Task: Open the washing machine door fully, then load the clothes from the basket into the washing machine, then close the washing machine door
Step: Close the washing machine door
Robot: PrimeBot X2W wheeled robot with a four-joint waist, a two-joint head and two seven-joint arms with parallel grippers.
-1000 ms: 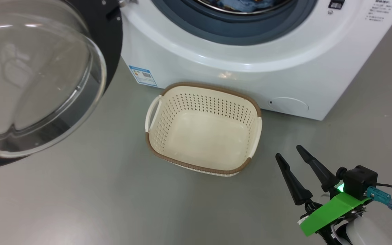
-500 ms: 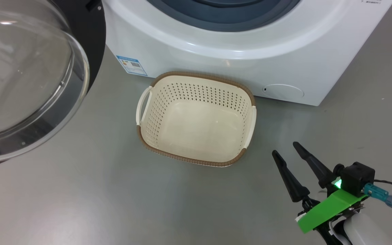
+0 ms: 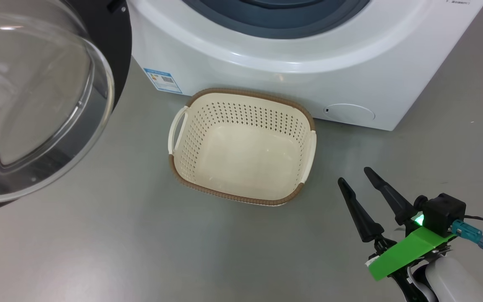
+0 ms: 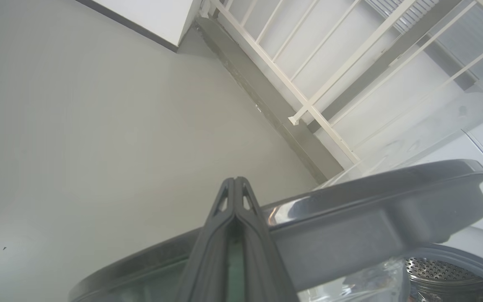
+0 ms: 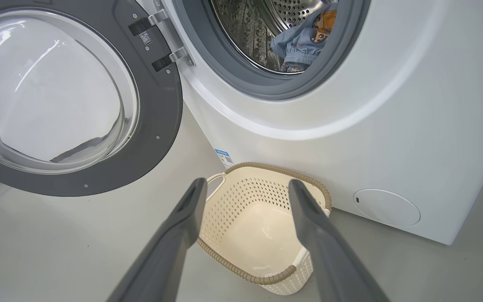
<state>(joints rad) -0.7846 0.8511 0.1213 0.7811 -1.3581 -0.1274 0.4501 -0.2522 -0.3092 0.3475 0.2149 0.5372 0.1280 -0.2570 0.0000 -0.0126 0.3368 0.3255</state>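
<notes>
Since half a second ago the right pincer [image 3: 354, 175] has edged a little higher in the head view, and the washing machine door [image 3: 36, 105] has swung slightly, its glass bowl sitting a touch further toward the basket [image 3: 241, 92]; the basket itself and the washing machine [image 3: 266, 63] sit where they were.

The right pincer is spread wide and holds nothing. It hangs above the grey floor [image 3: 99, 251], off the basket's right corner and apart from it, a green plastic piece [image 3: 409, 251] at its wrist.

The left pincer [image 4: 235, 180] is pressed together, nothing between its fingers. In its wrist view it lies across the door's dark grey edge; whether it touches that edge I cannot tell. A white railing [image 4: 308, 105] stands beyond.

The door stands open on the machine's left side, hinged there, its clear bowl bulging toward the camera inside the black ring.

The basket rests on the floor just in front of the machine, between the blue label sticker [image 3: 162, 80] and the small round flap [image 3: 350, 112], and its inside is bare.

The clothes [image 5: 302, 42], light blue with an orange-brown print, lie inside the steel drum [image 5: 292, 8], just behind the grey-blue gasket [image 5: 266, 84].
</notes>
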